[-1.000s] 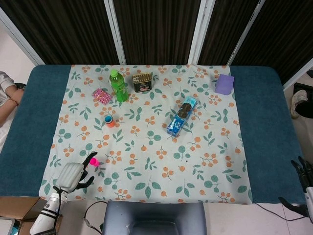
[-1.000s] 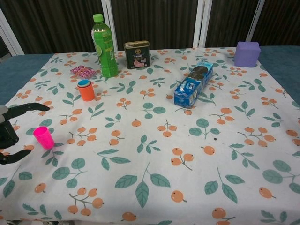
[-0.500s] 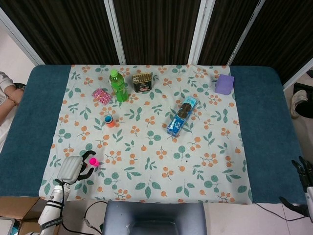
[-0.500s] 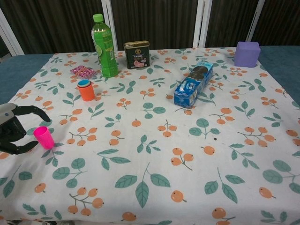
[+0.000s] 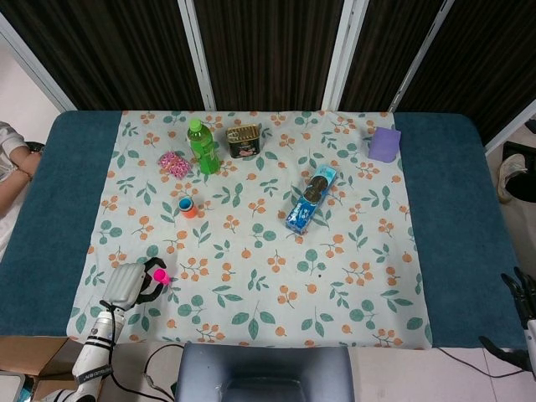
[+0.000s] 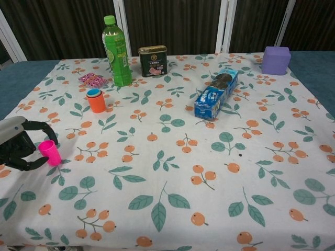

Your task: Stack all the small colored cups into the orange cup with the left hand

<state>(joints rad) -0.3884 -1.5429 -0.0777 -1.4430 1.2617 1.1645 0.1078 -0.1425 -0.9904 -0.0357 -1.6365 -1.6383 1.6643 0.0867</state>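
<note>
Lower left of both views: left hand (image 6: 18, 149) at the near-left corner of the counter (image 5: 33, 243), fingers (image 6: 39, 126) curled around the pink cup (image 6: 49, 152) from its left side, one above and one below in the chest view. Contact not certain from these pictures; cup upright on the floral cloth (image 6: 172, 172), apparently not lifted. Grasp judged as closing, not confirmed.

Up and to the right of the pink cup: orange cup (image 6: 96, 101), upright, with a blue cup (image 6: 94, 93) already nested in its mouth. Well apart from the pink cup, along a diagonal toward the upper centre-left of the frame. Long axis of both cups vertical, so transfer calls for lift, carry up-right, then lowering mouth-up.

Just beyond the orange cup: pink packet (image 6: 91, 80) and green bottle (image 6: 117, 51); overshoot risks contact.

Far lower right of the head view: right hand (image 5: 523, 295), off the counter edge, fingers spread, holding nothing, well apart from all cups.
</note>
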